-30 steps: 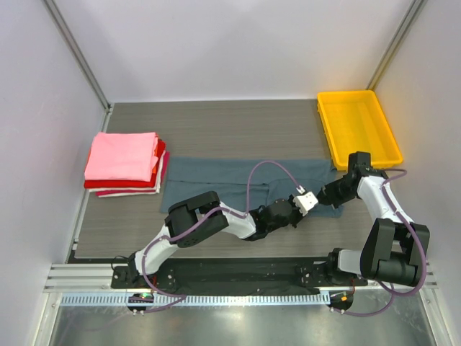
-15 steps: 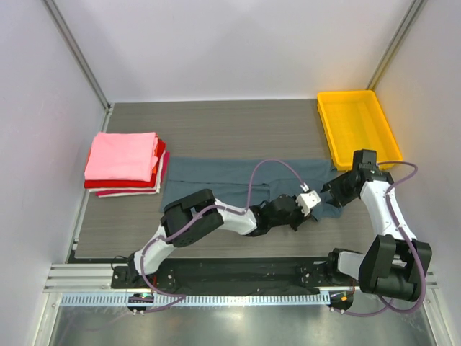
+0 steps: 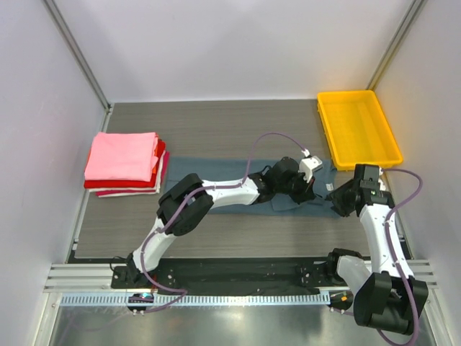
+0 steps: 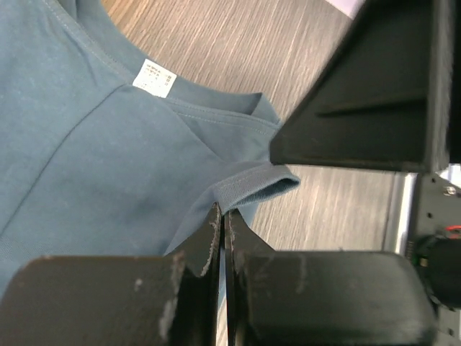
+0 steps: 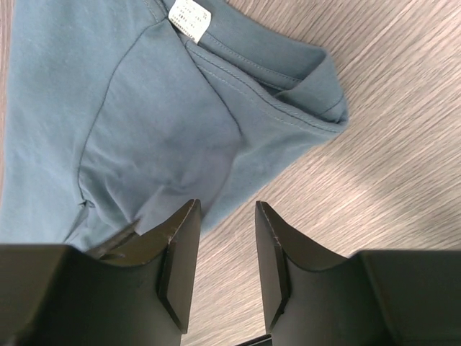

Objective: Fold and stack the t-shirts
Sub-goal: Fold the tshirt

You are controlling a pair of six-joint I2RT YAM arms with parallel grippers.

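Your right gripper [image 5: 225, 209] hangs spread over the right edge of the slate blue-grey t-shirt [image 3: 209, 171]. Your left gripper [image 4: 222, 210], fingers pressed together, pinches a fold of that shirt. Far left: pink-topped folded stack [image 3: 122, 155].

Left arm [image 3: 223, 189] bars mid-table; yellow tray [image 3: 358, 126] near right gripper [image 5: 227, 213]

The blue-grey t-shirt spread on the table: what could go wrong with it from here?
1. The left gripper is shut on only a thin edge of the slate blue-grey cotton t-shirt, so the cloth might slip out mid-fold.
2. The right gripper is open and holds nothing, so a fold pulled from one side might end crooked.
3. Both grippers sit close together at one end of the shirt, so they might bump.
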